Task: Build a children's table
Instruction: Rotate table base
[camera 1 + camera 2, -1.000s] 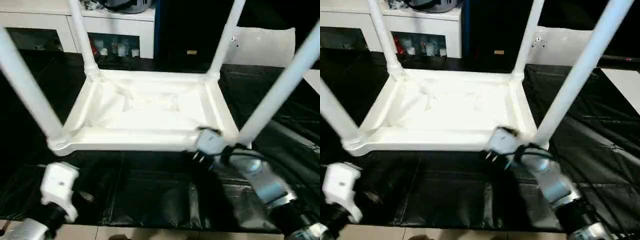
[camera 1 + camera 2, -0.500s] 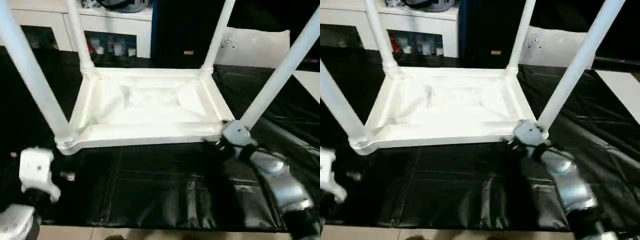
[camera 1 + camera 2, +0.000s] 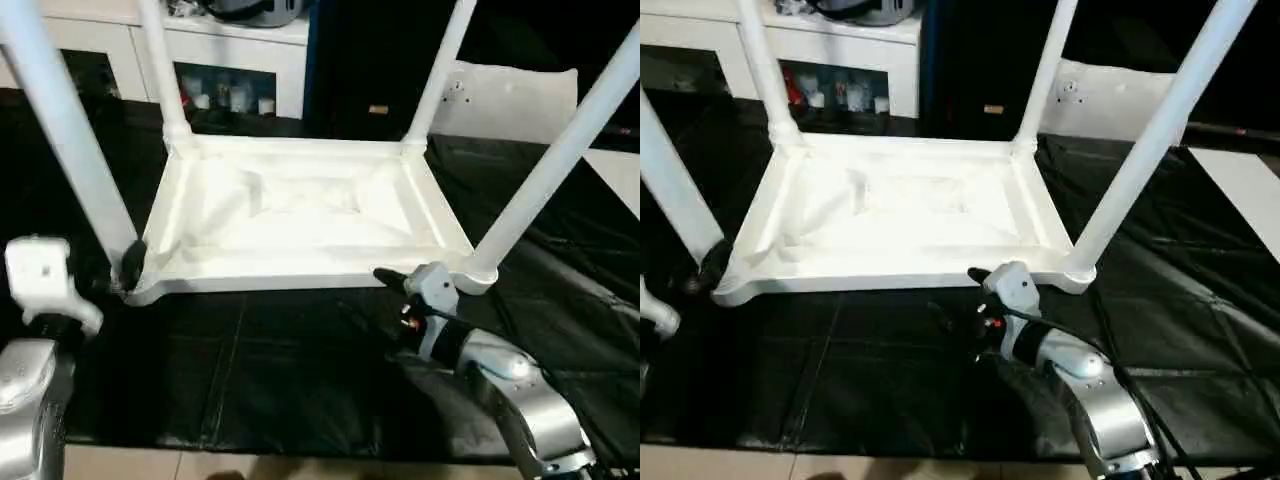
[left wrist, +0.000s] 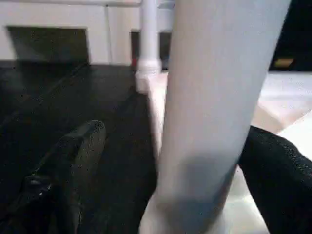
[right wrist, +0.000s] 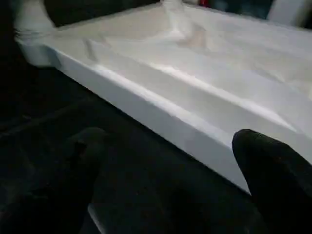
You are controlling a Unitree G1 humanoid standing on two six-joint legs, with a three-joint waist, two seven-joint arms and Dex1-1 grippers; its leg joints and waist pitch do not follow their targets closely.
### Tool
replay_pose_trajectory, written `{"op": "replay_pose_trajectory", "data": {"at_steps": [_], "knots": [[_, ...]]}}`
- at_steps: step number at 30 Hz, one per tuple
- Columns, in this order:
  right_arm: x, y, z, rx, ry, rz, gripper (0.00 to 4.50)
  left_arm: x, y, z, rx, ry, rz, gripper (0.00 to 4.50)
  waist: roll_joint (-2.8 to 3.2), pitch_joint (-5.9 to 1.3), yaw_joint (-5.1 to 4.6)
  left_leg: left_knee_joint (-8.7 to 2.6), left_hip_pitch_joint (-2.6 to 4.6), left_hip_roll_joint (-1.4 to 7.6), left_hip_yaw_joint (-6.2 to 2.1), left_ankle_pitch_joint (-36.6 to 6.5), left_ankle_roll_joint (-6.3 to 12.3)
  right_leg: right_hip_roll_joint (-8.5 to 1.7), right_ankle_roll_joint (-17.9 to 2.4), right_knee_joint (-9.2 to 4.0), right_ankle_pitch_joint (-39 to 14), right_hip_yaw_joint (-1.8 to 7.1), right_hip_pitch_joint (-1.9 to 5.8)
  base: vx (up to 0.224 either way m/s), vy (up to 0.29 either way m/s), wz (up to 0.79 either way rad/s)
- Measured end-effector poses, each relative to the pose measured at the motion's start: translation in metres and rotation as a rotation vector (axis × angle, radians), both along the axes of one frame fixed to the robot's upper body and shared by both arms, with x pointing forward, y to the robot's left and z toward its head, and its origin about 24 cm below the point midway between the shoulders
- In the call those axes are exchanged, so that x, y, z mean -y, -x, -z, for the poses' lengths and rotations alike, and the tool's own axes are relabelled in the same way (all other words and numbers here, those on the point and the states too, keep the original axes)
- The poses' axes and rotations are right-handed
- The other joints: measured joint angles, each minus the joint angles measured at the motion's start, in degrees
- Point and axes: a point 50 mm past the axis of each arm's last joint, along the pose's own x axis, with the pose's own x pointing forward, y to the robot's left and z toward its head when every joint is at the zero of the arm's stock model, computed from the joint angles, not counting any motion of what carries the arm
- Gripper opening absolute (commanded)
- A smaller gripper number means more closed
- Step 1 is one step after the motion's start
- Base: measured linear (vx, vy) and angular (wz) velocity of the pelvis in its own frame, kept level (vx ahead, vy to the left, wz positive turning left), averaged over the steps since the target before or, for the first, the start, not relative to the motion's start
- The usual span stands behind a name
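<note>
Upturned children's table [image 3: 300,215]: left gripper [image 4: 170,161] wide open, straddling its near-left leg [image 4: 214,97]; right gripper [image 5: 165,165] wide open, empty, beside near rim.

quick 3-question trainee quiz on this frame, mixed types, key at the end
1. True or false: all four legs stand in the tabletop's corner sockets.
2. The left gripper's open jaws straddle: A) the near-left leg B) the tabletop rim C) nothing
3. Which tabletop edge does the right gripper face?

Key:
1. True
2. A
3. The near edge, jaws open, beside the near-right leg
</note>
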Motion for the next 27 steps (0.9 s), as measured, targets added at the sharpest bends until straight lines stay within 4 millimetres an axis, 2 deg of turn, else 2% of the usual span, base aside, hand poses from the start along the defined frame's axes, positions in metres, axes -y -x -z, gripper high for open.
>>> {"op": "replay_pose_trajectory", "data": {"at_steps": [2, 6, 9, 12, 16, 21, 27], "knots": [[0.004, -0.003, 0.006, -0.061, 0.052, 0.047, 4.50, 0.002, -0.012, -0.002, -0.009, -0.007, 0.085, 4.47, -0.17, -0.08, 0.05, -0.01, -0.01, -0.01, 0.00, 0.1, -0.03, -0.01, 0.0, 0.00, 0.0, 0.00, 0.00, 0.000, 0.000, 0.00], [0.009, -0.005, 0.015, -0.120, 0.116, 0.101, 4.50, 0.008, -0.023, -0.002, -0.017, 0.051, 0.187, 4.47, -0.25, -0.10, -0.07, -0.05, -0.03, -0.02, 0.03, 0.1, -0.06, -0.03, 0.0, -0.01, 0.1, 0.02, -0.04, 0.000, 0.000, 0.00], [0.014, -0.007, 0.022, -0.152, 0.172, 0.143, 4.50, 0.008, -0.022, -0.003, -0.048, 0.082, 0.294, 4.47, -0.29, -0.09, -0.09, -0.21, 0.00, -0.01, 0.03, 0.1, -0.15, -0.03, 0.0, -0.02, 0.0, -0.01, -0.07, 0.000, 0.000, 0.00], [0.020, -0.014, 0.030, -0.177, 0.228, 0.191, 4.50, 0.016, -0.011, -0.003, -0.084, 0.126, 0.444, 4.47, -0.32, -0.07, 0.03, -0.25, -0.01, -0.02, 0.10, 0.1, -0.16, -0.06, 0.0, -0.03, 0.0, -0.01, -0.09, 0.000, 0.000, 0.00], [0.021, -0.026, 0.031, -0.167, 0.256, 0.224, 4.50, 0.036, -0.001, 0.002, -0.139, 0.162, 0.611, 4.47, -0.57, -0.05, 0.70, -0.25, 0.08, 0.00, 0.20, 0.2, -0.27, -0.10, 0.0, 0.01, 0.0, 0.01, -0.06, 0.000, 0.000, 0.00], [0.018, -0.037, 0.034, -0.173, 0.238, 0.255, 4.50, 0.075, 0.022, 0.004, -0.207, 0.224, 0.844, 4.47, -1.20, 0.18, 0.44, -0.29, 0.71, 0.03, 0.31, 0.3, -0.33, -0.08, -0.1, 0.07, 0.1, 0.12, 0.08, 0.000, 0.000, 0.00], [0.010, -0.045, 0.034, -0.158, 0.235, 0.239, 4.50, 0.115, 0.041, 0.001, -0.256, 0.288, 1.039, 4.47, -1.76, 0.21, -1.10, -0.52, 0.58, 0.06, 0.37, 0.4, -0.51, 0.01, -0.1, 0.08, 0.2, 0.19, 0.05, 0.000, 0.000, 0.00]]}}
